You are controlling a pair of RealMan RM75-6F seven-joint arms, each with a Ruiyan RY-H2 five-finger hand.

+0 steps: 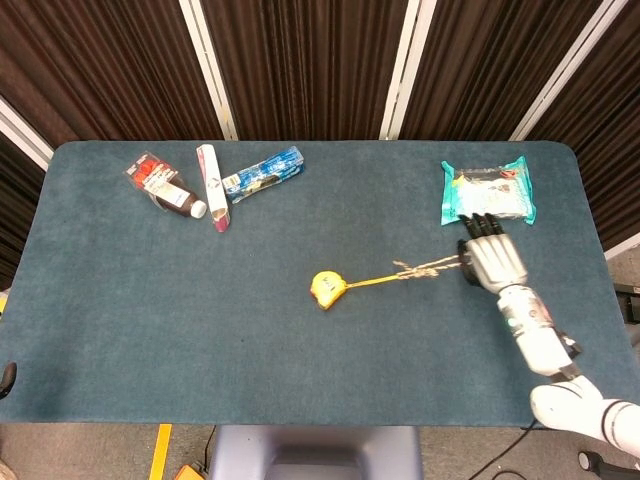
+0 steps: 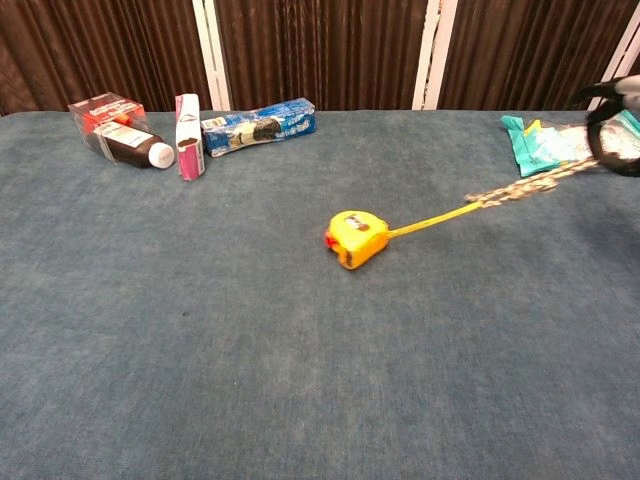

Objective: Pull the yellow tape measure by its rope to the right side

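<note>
The right hand [image 1: 492,262] held the far end of the rope [image 1: 428,269], its fingers curled around it just below the teal packet [image 1: 489,192] at the table's right side; only a dark fingertip of the left hand showed, at the head view's left edge. The rope ran taut and slightly raised from the hand down to a short run of yellow blade, which led to the tape measure [image 1: 326,288] lying on the table [image 1: 120,320] near its middle, a little right of centre. In the chest view the hand [image 2: 612,125] was almost out of the picture at the right edge, with the tape measure [image 2: 357,237] trailing behind the rope [image 2: 525,188]. The drag seemed well under way but not finished, since the case was not yet on the right side proper. To do it well, the pull probably needed to stay low and steady along the rope's own line, so the case would slide rather than tip or lift, and the grip firm so the knotted rope would not slip. Steering slightly toward the near edge might keep the hand off the packet. A bottle [image 1: 171,194], a box [image 1: 212,187] and a blue packet [image 1: 263,173] sat far left, well apart from the path.
</note>
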